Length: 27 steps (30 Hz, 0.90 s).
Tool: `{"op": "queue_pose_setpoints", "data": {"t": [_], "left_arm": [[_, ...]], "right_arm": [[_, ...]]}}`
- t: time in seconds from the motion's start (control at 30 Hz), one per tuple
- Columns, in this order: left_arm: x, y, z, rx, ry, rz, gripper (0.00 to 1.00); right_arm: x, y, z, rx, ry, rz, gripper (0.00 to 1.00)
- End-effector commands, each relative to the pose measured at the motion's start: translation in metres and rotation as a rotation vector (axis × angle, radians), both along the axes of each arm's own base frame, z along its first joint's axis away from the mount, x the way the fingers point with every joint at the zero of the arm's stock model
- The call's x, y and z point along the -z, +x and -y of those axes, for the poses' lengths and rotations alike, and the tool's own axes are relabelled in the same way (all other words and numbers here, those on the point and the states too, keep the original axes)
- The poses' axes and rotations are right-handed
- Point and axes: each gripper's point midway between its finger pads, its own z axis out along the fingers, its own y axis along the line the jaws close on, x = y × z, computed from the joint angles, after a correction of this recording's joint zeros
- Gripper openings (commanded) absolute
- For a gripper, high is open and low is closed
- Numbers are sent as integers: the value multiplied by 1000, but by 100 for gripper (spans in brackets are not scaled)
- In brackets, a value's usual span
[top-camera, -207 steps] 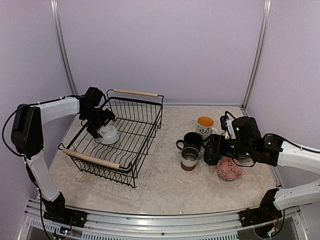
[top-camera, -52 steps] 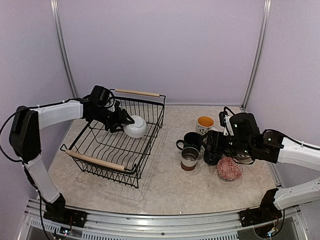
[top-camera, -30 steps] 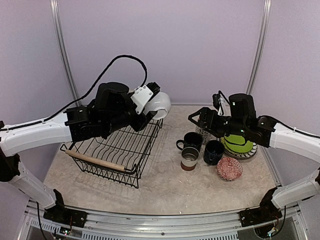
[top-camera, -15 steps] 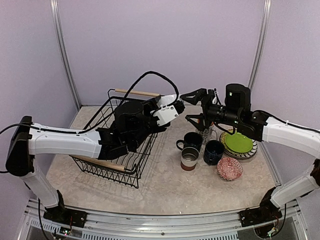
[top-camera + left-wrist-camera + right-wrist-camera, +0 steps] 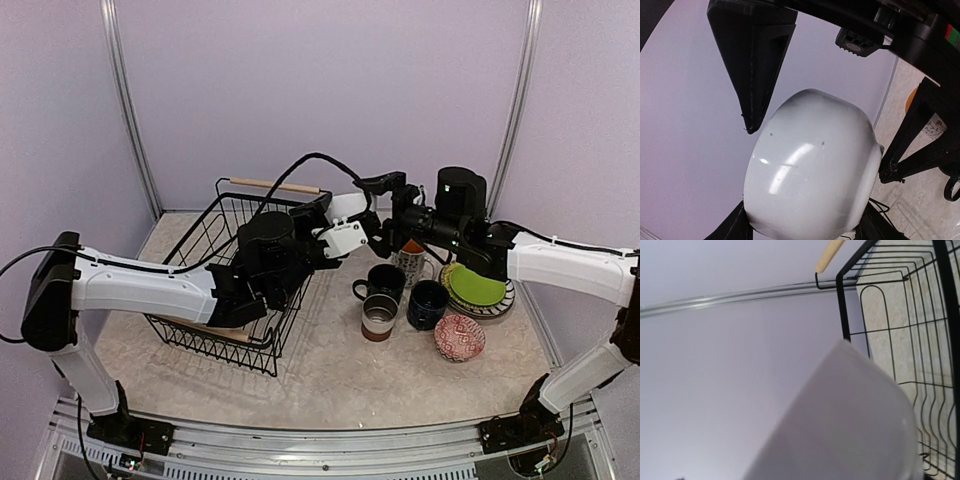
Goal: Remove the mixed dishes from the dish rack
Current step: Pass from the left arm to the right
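— low on the table (image 5: pixel 330 390), right of centre: mugs (image 5: pixel 382 283), a cup (image 5: pixel 380 317), a green plate (image 5: pixel 475 287). what's left?
— behind them at left, the rack (image 5: pixel 225 290). the bowl (image 5: pixel 810 170) hangs mid-frame between rack and mugs, pinched in the left gripper (image 5: pixel 802 226).
— and the right gripper (image 5: pixel 372 212)?
— jaws wide, one finger either side of the bowl. if the left lets go before they close, that slick bowl likely drops onto the mugs.
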Motion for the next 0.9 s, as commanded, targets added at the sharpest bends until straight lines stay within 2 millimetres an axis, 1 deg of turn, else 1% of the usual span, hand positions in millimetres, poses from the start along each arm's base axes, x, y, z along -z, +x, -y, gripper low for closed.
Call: {"op": "queue_pose_setpoints", "data": {"t": [0.0,0.07,0.17,0.27,0.33,0.37,0.4,0.43,0.5,0.6,0.7,0.73,0.77,0.8,0.83,0.87], "left_arm": [[-5,-1,6,0,-23,31,24],[-2,0,7,-2,-11,35,24],[4,0,8,-5,13,43,25],[7,1,7,-15,32,70,25],[11,2,7,-24,44,78,27],[13,2,7,-29,48,77,30],[14,2,7,-33,49,73,36],[17,2,7,-32,51,63,40],[28,-1,8,-19,72,26,46],[40,-8,5,7,79,-54,54],[47,-15,-3,28,78,-138,68],[55,-19,-5,47,90,-186,75],[54,-25,-9,68,84,-231,83],[59,-32,-10,92,81,-284,90],[59,-37,-15,110,69,-335,95],[60,-42,-18,128,54,-387,98]], "right_arm": [[-13,0,-16,-23,86,-15,93],[-18,-2,-20,-38,94,-9,89],[-17,0,-16,-10,95,-16,79],[-15,-1,-13,2,108,-25,73],[-13,0,-6,35,97,-24,63],[-13,1,-3,52,92,-17,55],[-14,3,0,66,88,-6,49],[-14,4,1,74,80,0,43],[-16,5,2,74,73,18,28],[-17,8,4,71,66,47,13],[-15,12,11,96,37,73,4],[-12,14,15,108,11,75,2],[-10,17,20,120,-14,86,0],[-7,18,23,127,-35,96,0],[-5,20,26,133,-52,105,0],[-2,22,29,134,-71,116,0]]}}
